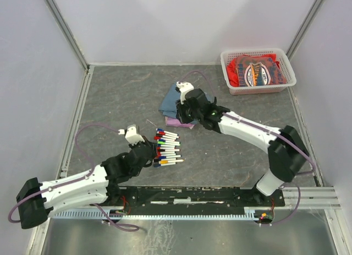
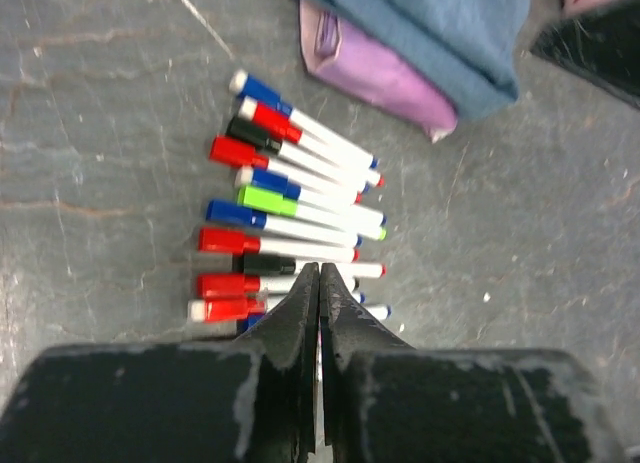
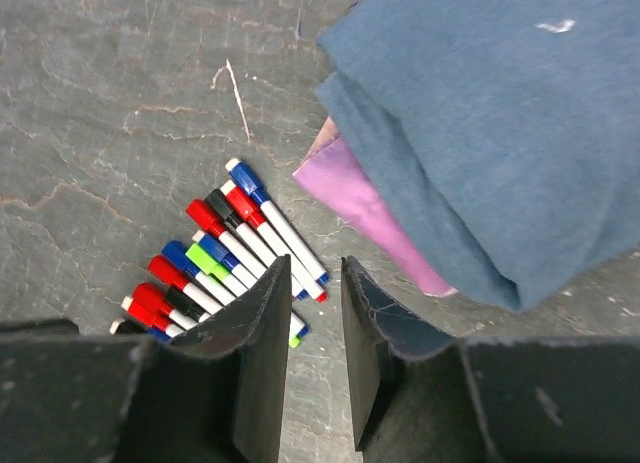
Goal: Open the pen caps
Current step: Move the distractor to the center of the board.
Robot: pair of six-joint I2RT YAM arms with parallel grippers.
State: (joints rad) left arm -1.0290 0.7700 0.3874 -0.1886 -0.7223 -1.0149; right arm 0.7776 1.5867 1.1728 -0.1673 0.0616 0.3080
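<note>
**Left claw over the marker row, no cap off yet**

The marker pens point(image 2: 300, 218) lie side by side in one row on the grey table point(image 1: 110, 95), close in front of the left arm. Every one of the pen caps point(image 2: 228, 240) that I can see, red, blue, black and green, sits on its white barrel. The caps all point to the same side, and I judge this lets one claw take a barrel while the other pulls the cap.

The left gripper point(image 2: 318, 271) hangs over the near end of the row. Its fingers are clenched together with nothing visible between them, so it must open before any grasp. The right gripper point(image 3: 315, 268) hovers farther back, at the edge of the folded blue cloth point(image 3: 480, 133) and the purple cloth point(image 3: 370, 213) under it. Its jaws stand partly released and empty. In my judgement the task is only at its start.
</note>
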